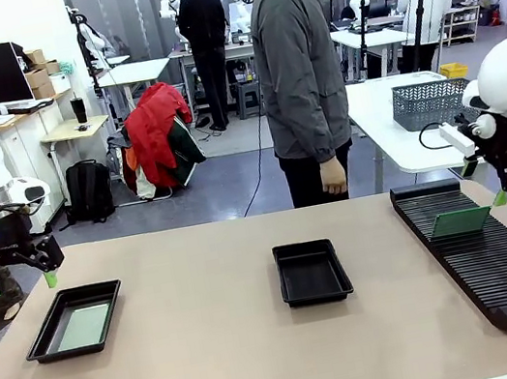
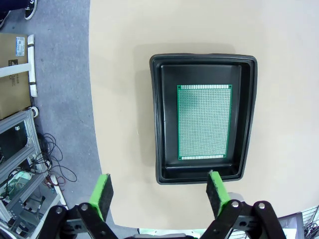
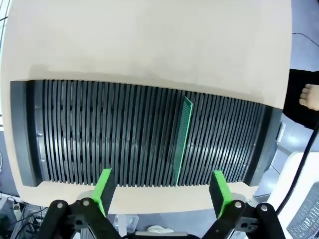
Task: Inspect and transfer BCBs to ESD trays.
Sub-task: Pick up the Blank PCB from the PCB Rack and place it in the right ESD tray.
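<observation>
Note that the left end effector (image 2: 159, 192) is spread wide and holds nothing. It hangs above the table (image 1: 214, 353) at one short edge of the left ESD tray (image 2: 247, 119), where one BCB (image 2: 204, 122) lies flat on the tray floor. The right end effector (image 3: 160, 188) is likewise wide open and empty above the slotted rack (image 3: 99, 129), where a second BCB (image 3: 183, 139) stands on edge in a slot. The other ESD tray (image 1: 282, 279) sits at the table's middle, well apart from both.

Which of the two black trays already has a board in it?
The tray on the robot's left: a green board lies flat inside it. The middle tray holds nothing.
</observation>
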### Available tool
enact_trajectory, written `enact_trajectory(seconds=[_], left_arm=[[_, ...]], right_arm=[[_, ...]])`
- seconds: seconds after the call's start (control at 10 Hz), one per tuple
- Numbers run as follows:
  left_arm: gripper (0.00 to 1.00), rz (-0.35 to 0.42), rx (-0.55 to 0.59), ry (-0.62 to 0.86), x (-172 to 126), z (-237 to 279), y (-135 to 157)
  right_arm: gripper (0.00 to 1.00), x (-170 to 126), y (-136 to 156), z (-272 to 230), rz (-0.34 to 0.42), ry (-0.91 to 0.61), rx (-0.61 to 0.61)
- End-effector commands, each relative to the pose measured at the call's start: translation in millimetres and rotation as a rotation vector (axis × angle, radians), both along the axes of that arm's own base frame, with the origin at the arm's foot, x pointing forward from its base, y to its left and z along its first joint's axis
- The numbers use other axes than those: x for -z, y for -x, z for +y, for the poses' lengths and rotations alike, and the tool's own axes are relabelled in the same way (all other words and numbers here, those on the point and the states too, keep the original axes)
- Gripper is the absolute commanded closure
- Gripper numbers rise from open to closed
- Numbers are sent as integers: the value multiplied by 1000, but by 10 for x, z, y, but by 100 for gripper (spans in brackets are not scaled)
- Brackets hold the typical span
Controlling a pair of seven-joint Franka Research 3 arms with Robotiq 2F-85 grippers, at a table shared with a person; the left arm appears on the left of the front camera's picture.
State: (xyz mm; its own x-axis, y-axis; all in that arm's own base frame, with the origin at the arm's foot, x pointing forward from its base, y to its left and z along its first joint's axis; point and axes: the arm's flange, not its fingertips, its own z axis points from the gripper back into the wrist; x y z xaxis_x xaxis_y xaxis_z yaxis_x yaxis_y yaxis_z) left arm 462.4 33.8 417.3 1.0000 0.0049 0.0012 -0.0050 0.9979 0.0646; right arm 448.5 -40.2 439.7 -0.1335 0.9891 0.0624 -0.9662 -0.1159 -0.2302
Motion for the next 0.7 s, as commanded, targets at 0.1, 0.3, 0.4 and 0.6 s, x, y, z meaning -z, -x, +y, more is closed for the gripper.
enact_trajectory(seconds=[0.1,0.3,0.4,0.6], left_arm=[[0,1,-3,0,6,8,-3],[0,1,-3,0,6,8,-3],[0,1,-3,0,6,8,-3],[0,1,-3,0,6,8,-3]], right_arm=[[0,305,-113,-19,-22,-39,2],[0,473,-216,-20,-14,-46,20],[0,562,-256,-35,-6,-41,33],[0,683,-333,-61,-11,-37,52]])
